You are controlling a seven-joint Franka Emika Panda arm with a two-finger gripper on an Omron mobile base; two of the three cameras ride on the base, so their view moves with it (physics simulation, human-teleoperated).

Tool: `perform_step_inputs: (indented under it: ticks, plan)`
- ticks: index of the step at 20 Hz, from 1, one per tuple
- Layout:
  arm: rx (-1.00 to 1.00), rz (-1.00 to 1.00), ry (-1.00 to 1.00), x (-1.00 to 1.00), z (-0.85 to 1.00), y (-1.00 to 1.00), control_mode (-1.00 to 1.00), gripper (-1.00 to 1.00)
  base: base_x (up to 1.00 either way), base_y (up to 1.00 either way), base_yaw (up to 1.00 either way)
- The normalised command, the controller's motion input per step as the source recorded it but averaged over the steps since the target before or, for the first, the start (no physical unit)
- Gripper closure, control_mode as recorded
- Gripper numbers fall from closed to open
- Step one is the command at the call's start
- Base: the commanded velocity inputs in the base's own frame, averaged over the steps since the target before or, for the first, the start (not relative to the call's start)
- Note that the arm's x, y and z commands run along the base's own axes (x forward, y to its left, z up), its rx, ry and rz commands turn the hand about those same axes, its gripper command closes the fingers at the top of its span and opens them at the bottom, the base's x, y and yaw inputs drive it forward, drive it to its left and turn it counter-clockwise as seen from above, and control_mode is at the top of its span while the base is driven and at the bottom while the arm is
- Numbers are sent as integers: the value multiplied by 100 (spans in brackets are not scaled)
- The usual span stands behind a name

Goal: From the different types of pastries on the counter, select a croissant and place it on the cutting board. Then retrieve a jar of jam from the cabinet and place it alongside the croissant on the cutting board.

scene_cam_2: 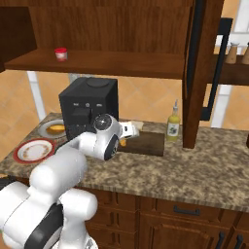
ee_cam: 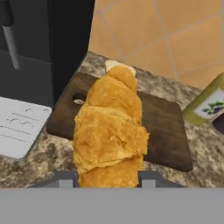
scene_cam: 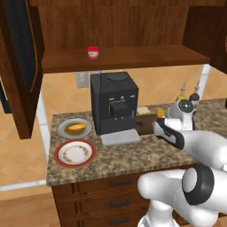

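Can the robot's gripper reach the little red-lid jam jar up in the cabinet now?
Probably not yet. The gripper is shut on the croissant over the cutting board. The jar of jam stands high on the open cabinet shelf with nothing in front.

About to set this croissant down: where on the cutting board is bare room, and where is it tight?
The croissant sits in the shut gripper. The cutting board is bare toward the yellow bottle. It is tight along the coffee machine and drip tray.
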Motion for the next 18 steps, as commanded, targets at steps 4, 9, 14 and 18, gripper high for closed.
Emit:
perform_step_inputs:
  ticks: [4,9,14,18]
  plan:
    - [17,0,30,43,35,-62,-100,100,0,0,0]
    - [1,0,5,68,-35,-17,-100,100,0,0,0]
    - [-3,0,0,66,-78,-3,-100,100,0,0,0]
    - [0,0,3,36,-62,-21,-100,100,0,0,0]
